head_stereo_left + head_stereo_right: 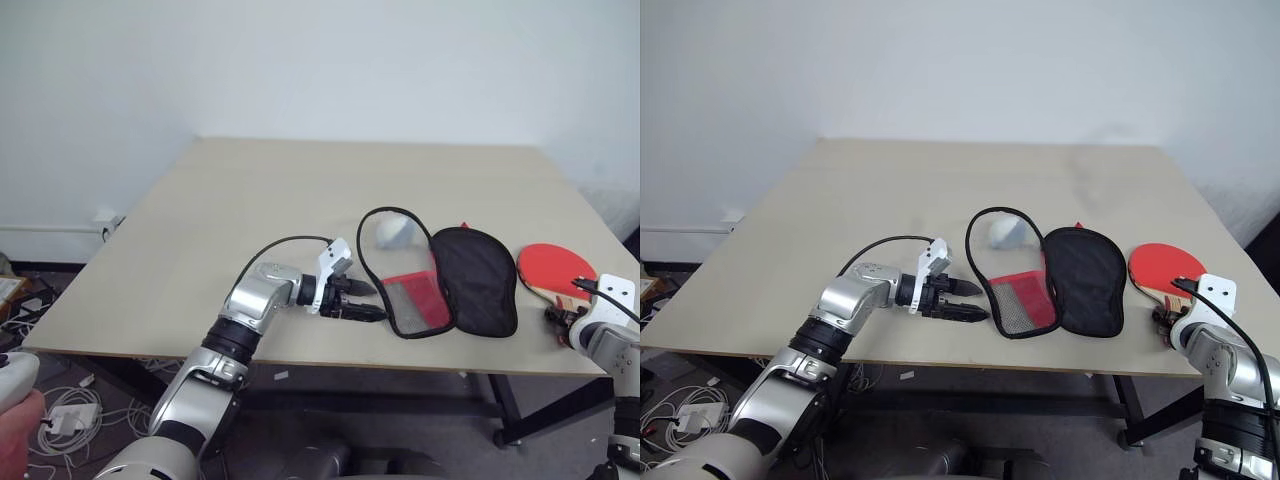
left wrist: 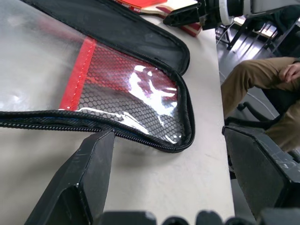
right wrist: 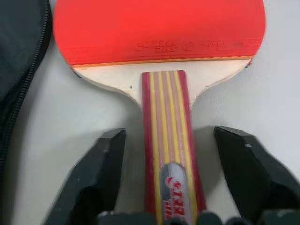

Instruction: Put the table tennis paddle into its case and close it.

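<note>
**Right pincer straddles the paddle handle, case lies open**

Right gripper (image 3: 164, 187) sits at the lower right of the head view, at the table's near edge. In its wrist view the two black fingers (image 3: 93, 173) stand apart on either side of the striped wooden handle of the table tennis paddle (image 1: 552, 268), with gaps showing between pads and wood, so nothing is clamped. The paddle lies flat, red face up, at the right of the frame, just beside the case (image 1: 450, 280).

The case lies unzipped in the middle of the frame, black lining up on its right half, red strip and mesh pocket on its left half. A small grey-white roundish object (image 1: 393, 233) rests inside the case's upper left loop.

Left gripper (image 1: 368, 300), lower centre, has its fingers apart, tips just beside the case's zipper edge, holding nothing.

A person's leg (image 2: 253, 79) shows beyond the table (image 1: 200, 220) edge.
</note>
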Tool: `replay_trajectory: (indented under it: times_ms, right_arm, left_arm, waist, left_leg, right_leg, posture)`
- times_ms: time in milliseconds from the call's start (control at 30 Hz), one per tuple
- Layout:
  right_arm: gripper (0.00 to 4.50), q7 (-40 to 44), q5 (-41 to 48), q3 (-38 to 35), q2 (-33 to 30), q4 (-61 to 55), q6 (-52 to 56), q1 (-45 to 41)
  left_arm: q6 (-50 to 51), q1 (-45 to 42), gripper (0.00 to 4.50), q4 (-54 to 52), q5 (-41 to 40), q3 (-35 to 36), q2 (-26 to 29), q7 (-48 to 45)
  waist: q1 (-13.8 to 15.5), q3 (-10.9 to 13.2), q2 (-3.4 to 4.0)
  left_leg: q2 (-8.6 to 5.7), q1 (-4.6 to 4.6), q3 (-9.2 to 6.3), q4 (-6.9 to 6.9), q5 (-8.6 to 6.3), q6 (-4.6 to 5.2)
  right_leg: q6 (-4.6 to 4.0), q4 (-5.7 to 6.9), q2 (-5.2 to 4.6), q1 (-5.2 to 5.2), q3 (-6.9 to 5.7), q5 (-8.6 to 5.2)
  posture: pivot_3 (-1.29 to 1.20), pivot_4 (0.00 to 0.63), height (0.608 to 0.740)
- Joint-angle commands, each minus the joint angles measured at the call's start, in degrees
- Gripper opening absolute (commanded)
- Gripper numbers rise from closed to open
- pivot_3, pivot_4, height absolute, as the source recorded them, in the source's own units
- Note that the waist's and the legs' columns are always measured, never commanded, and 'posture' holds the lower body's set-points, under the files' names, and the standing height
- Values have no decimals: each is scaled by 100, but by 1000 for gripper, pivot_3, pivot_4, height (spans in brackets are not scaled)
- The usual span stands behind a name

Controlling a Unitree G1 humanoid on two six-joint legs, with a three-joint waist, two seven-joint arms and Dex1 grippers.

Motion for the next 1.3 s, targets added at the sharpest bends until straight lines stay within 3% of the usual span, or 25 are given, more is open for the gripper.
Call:
replay_trajectory:
  times_ms: [33,100,467,700,933,1300]
  right_arm:
    - [1774,-62,-104,53,78,-167,-40,-110]
    - [1173,-113,-179,62,110,-147,-110,-132]
    - [1184,-758,-86,-377,398,-1206,290,-734]
    - [1184,-1229,-163,207,1430,-1935,818,-1409]
    - [1184,-1490,-386,696,2368,-1878,676,-1270]
    - [1184,-1512,-571,764,2571,-2000,614,-629]
  left_arm:
    - [-97,-189,3903,-73,14,26,35,-91]
    - [-124,-215,3903,-22,38,34,49,-112]
    - [-168,-291,3903,60,113,65,112,-185]
    - [-237,-403,3903,225,155,41,42,-202]
    - [-279,-410,3903,269,172,28,38,-231]
    - [-304,-440,3903,352,194,19,-27,-226]
  waist:
    - [-5,0,0]
    - [-6,0,0]
    - [-41,2,29]
    - [-154,1,30]
    - [-126,2,31]
    - [-131,1,34]
  left_leg:
    - [0,0,0,0,0,0]
    - [0,0,0,0,0,-1]
    - [-2,-2,2,-3,1,-2]
    - [4,-3,-2,-19,9,-15]
    - [-8,-4,-1,-22,16,-25]
    - [-4,-2,-5,-42,29,-47]
  right_leg:
    - [0,0,0,0,0,0]
    - [0,0,1,0,0,0]
    - [0,1,0,-8,5,0]
    - [-6,5,6,-19,6,3]
    - [-9,2,3,-19,8,6]
    - [-14,5,7,-30,6,9]
  posture:
    - [0,0,740]
    - [0,0,740]
    - [0,0,740]
    - [0,0,740]
    - [0,0,740]
    - [0,0,740]
